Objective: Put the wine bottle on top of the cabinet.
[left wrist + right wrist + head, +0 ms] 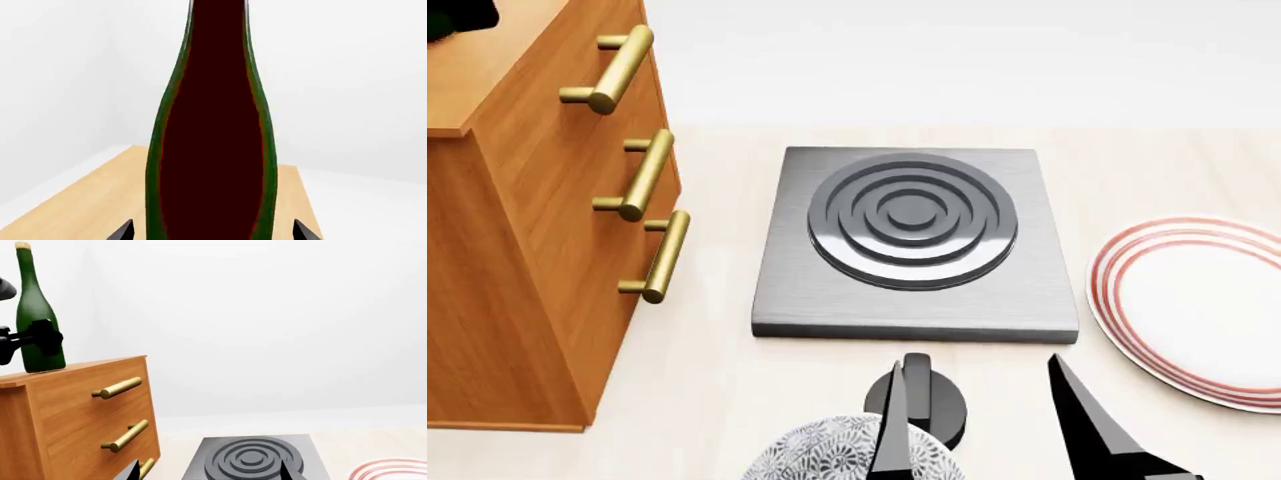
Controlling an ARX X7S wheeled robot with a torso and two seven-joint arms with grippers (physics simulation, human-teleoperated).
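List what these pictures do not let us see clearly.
- Bottle base: the right wrist view shows it at the cabinet top, but not whether it rests there or hovers just above.
- Left claw: its grip is partly hidden by the bottle and cut off by the edge.
- Bowl: cut off in the head view.
- Plate: cut off too.

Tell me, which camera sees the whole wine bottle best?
The right wrist view: the wine bottle shows whole, cork to base, upright on the cabinet. The left wrist view shows only its body close up. The head view shows only a sliver of it.
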